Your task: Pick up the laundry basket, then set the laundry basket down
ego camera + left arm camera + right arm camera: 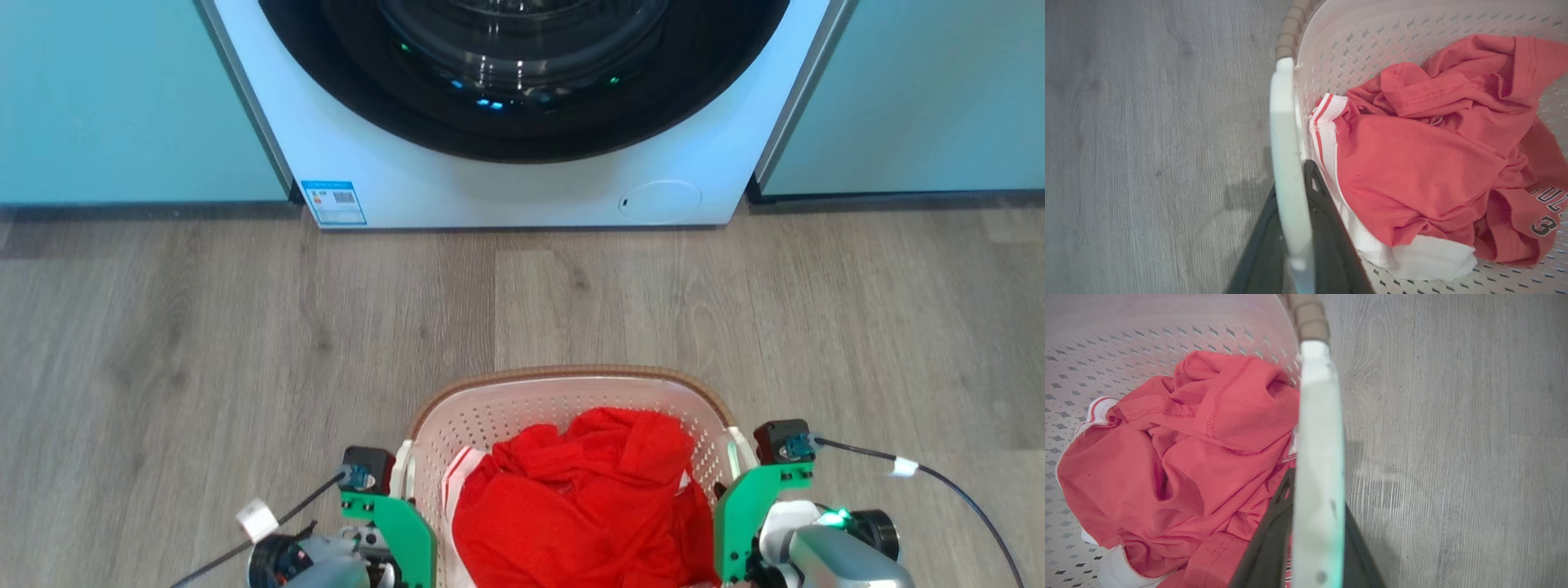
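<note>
The white perforated plastic laundry basket [506,412] with a brown rim, at 6 o'clock in the head view with its near end cut off, holds crumpled red and white clothes [580,506], the left gripper [1290,179] and right gripper [1318,490] each clamped on a white side handle, though I cannot tell whether it touches the grey wood floor [245,327].

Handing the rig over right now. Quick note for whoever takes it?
Left gripper: shut on the laundry basket at its left handle, one finger on each side.
Right gripper: the same on the right handle.
Basket: in front of the washing machine, red and white clothes inside.
Done: both handles gripped. Cannot tell whether it is off the floor yet.
Left: lift level, then set it down.
</note>
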Controlling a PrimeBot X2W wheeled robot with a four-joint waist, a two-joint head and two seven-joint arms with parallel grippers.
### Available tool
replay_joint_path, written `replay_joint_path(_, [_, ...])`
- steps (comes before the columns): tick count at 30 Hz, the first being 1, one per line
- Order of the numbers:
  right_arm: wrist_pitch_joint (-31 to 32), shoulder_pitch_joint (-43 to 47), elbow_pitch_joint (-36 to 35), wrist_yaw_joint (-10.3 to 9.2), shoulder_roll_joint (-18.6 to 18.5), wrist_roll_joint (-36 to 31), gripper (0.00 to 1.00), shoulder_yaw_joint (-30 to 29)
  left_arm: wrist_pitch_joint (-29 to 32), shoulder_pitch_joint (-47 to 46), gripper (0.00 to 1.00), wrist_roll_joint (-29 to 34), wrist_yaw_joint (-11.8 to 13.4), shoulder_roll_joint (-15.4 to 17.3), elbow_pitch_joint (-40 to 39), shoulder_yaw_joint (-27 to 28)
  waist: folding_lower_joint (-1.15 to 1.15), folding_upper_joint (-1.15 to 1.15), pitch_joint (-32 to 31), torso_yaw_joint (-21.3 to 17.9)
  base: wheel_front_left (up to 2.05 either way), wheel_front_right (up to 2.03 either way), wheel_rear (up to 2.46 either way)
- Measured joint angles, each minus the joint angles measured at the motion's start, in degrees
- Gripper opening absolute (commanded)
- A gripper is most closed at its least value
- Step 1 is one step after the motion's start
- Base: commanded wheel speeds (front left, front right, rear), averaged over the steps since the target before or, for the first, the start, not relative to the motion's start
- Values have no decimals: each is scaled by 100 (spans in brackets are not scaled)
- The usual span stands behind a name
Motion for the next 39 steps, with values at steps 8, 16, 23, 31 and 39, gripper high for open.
replay_joint_path(8, [-19,17,54,0,3,299,0,304,-20,31,0,-74,-29,-1,44,-133,0,0,-176,-39,0,0,0])
replay_joint_path(16, [-67,17,114,0,3,500,0,517,8,48,0,-114,-25,-1,34,-182,1,0,-258,-37,0,0,0])
replay_joint_path(23, [-89,137,137,0,3,688,0,722,14,179,0,-177,42,1,8,-276,0,0,-354,-29,0,0,0])
replay_joint_path(31, [-171,147,162,-1,3,838,0,892,29,181,0,-225,105,3,-18,-322,0,0,-348,-60,0,0,0])
replay_joint_path(39, [-203,114,227,-1,2,1002,0,1047,31,181,0,-292,142,8,-73,-346,1,0,-298,-78,0,0,0])
